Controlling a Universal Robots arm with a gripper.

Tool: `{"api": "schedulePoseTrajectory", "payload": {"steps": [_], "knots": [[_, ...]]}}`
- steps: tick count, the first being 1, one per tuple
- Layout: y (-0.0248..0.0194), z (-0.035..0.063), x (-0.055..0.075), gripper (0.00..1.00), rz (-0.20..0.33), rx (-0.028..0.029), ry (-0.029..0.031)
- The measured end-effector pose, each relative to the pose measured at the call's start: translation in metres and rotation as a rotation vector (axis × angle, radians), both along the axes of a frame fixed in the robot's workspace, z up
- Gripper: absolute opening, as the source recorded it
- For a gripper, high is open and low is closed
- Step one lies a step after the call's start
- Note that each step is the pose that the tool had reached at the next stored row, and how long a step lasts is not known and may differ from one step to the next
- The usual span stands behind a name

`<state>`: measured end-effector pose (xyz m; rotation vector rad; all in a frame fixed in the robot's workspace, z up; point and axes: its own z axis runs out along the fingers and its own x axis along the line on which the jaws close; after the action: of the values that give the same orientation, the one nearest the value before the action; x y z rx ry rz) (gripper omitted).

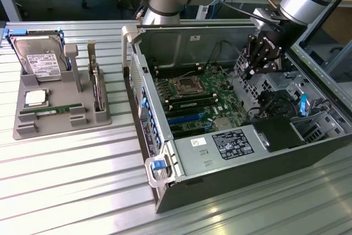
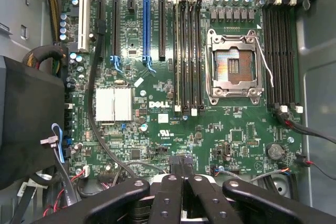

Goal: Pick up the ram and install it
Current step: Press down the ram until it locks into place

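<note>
The ram (image 1: 47,111) is a narrow green stick lying flat in the front slot of a grey holder tray (image 1: 60,119), at the exterior view's left. My gripper (image 1: 256,71) hangs over the open computer case (image 1: 220,152), far from the ram, near the case's side at the exterior view's right. Its black fingers (image 2: 170,192) are shut together with nothing between them. Below it lies the green motherboard (image 2: 157,129) with rows of black memory slots (image 2: 188,51) beside an empty processor socket (image 2: 233,66).
The tray also holds a silver hard drive (image 1: 38,61), a square processor chip (image 1: 34,98) and an upright card (image 1: 97,86). Cables (image 2: 97,124) and a grey power supply (image 1: 278,133) sit inside the case. A ribbed metal table (image 1: 71,180) carries everything.
</note>
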<state>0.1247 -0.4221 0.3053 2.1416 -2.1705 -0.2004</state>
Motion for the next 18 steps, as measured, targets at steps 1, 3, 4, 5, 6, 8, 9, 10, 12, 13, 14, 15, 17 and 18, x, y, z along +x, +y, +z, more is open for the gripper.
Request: {"api": "schedulePoseTrajectory", "payload": {"steps": [1, 3, 4, 5, 6, 8, 9, 10, 12, 13, 14, 15, 17, 18], "knots": [[0.0, 0.0, 0.0, 0.1, 0.0, 0.0, 0.0], [0.0, 0.0, 0.0, 0.1, 0.0, 0.0, 0.0], [0.0, 0.0, 0.0, 0.1, 0.0, 0.0, 0.0], [0.0, 0.0, 0.0, 0.1, 0.0, 0.0, 0.0], [0.0, 0.0, 0.0, 0.1, 0.0, -0.0001, 0.0], [0.0, 0.0, 0.0, 0.1, 0.0, 0.0, 0.0], [0.0, 0.0, 0.0, 0.1, -0.002, 0.0, 0.0001], [0.0, 0.0001, 0.0, 0.1, -0.015, -0.0005, 0.0], [-0.0001, -0.0001, 0.0, 0.1, -0.075, -0.0094, -0.0002], [0.0, -0.0002, 0.0, 0.1, -0.1, -0.0163, -0.0003], [0.0, -0.0003, 0.0, 0.1, -0.12, -0.0233, -0.0005], [0.0, -0.0004, 0.0, 0.1, -0.139, -0.0291, -0.0006], [0.0, -0.0005, 0.0, 0.1, -0.17, -0.0419, -0.0011], [0.0, -0.0006, 0.0, 0.1, -0.186, -0.0467, -0.0011]]}}
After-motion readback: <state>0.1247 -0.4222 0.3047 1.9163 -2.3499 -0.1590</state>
